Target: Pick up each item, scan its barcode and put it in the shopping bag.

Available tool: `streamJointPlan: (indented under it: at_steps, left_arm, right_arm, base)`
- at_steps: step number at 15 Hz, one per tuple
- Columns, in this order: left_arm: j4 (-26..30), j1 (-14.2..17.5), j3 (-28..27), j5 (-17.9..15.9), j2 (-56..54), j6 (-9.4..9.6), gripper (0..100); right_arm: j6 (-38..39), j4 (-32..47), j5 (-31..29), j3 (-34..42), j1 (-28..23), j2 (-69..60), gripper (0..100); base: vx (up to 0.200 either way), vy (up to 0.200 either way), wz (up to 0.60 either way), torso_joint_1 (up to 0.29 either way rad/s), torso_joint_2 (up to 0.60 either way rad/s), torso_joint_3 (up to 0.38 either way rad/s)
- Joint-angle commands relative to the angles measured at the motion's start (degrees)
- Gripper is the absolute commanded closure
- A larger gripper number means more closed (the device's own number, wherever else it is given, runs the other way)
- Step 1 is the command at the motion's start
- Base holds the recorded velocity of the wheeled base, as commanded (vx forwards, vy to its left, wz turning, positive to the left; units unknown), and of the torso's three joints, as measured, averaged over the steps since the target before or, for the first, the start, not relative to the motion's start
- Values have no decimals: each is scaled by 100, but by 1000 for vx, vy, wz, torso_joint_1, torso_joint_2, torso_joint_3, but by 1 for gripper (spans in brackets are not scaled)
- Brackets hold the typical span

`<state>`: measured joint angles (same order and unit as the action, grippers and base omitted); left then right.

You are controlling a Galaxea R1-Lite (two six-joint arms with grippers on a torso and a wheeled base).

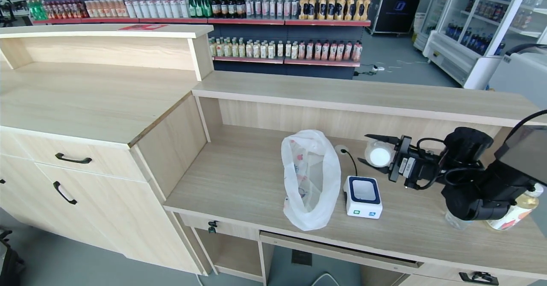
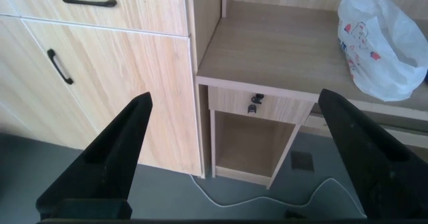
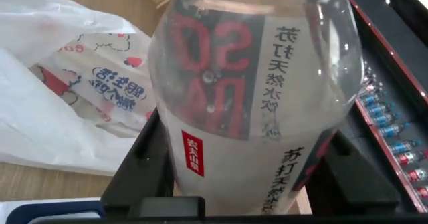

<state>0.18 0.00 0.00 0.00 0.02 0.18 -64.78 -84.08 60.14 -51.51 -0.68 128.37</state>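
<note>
Right end effector (image 1: pixel 372 151) pinching bottle (image 1: pixel 379 155) sideways near scanner (image 1: pixel 363 195), likely for barcode reading | left end effector (image 2: pixel 235 95) spread, empty | shopping bag (image 1: pixel 311 179) open alongside

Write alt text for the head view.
The right claw holds a bottle sideways above the wooden desk, just beyond the white barcode scanner. An open white shopping bag lies on the desk to the scanner's left.

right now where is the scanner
In the head view the scanner sits on the desk, just right of the shopping bag.
</note>
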Motion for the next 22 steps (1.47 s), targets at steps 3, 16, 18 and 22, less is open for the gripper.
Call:
streamJointPlan:
  at_steps: [3,16,18,22]
  left_arm:
    - [-1,0,0,0,-2,-1,0]
    - [-1,0,0,0,-2,-1,0]
    - [-1,0,0,0,-2,-1,0]
    - [-1,0,0,0,-2,-1,0]
  right_arm:
    - [-61,-469,16,-176,-20,725,100]
    - [-588,-504,16,-211,-125,1226,100]
    - [-588,-513,16,-193,-108,1270,100]
    - [-562,-504,24,-246,-108,1402,100]
  base:
    - [0,0,0,0,0,0]
    - [0,0,0,0,0,0]
    - [0,0,0,0,0,0]
    - [0,0,0,0,0,0]
